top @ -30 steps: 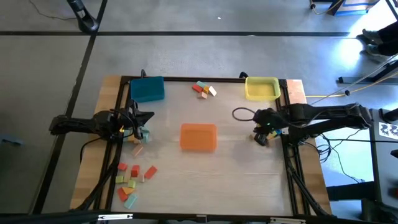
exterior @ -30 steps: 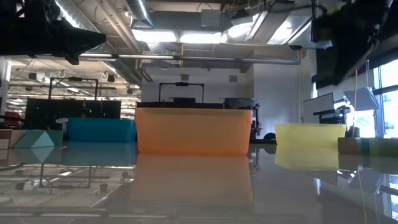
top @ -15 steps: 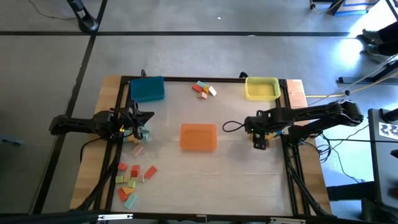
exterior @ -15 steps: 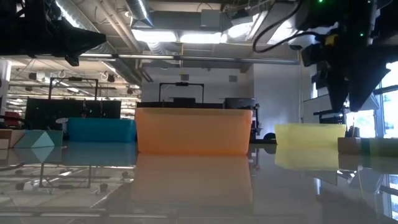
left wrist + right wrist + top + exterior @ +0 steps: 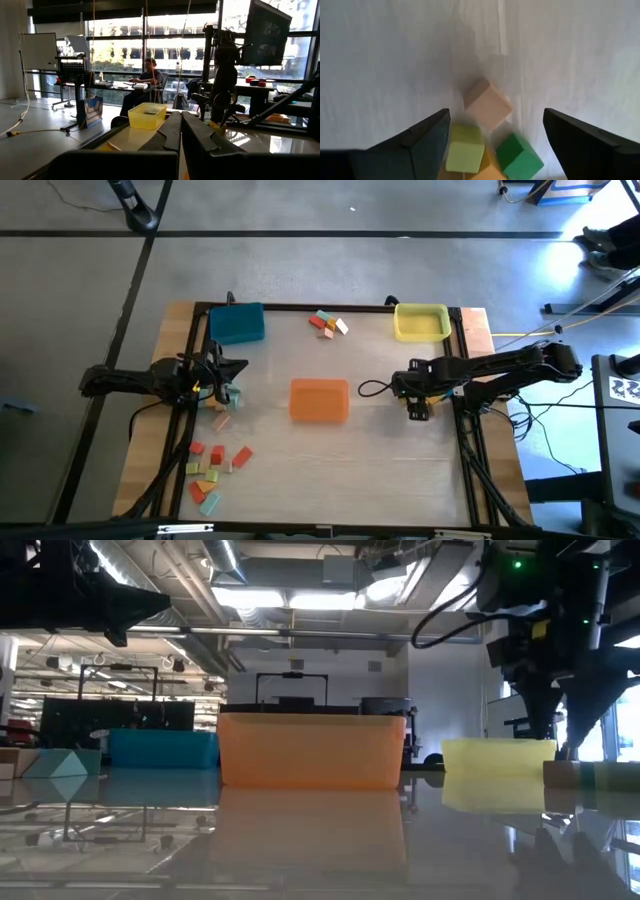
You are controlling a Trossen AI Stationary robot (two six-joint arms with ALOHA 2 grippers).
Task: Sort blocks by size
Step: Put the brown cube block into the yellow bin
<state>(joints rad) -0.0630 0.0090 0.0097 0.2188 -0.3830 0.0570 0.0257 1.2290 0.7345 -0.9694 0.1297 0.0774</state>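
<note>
In the right wrist view, a small heap of blocks lies on the table: a tan block (image 5: 487, 105), a yellow-green one (image 5: 465, 149) and a green one (image 5: 519, 156). My right gripper (image 5: 496, 125) hangs open over the heap, fingers pointing down on either side and touching none. It stands at the table's right (image 5: 415, 398) and shows in the low view (image 5: 562, 715). More blocks lie at the far middle (image 5: 328, 323) and near left (image 5: 215, 468). My left gripper (image 5: 228, 375) waits shut at the left, holding nothing, beside a light blue block (image 5: 233, 393).
A blue tray (image 5: 237, 323) stands at the far left, a yellow tray (image 5: 421, 322) at the far right and an orange tray (image 5: 319, 400) in the middle. A black cable (image 5: 372, 388) loops beside my right gripper. A person sits at a desk (image 5: 147, 75) beyond the table.
My right gripper has come down over the heap of blocks at the table's right and shifted slightly toward the left edge. Its fingers have spread open.
</note>
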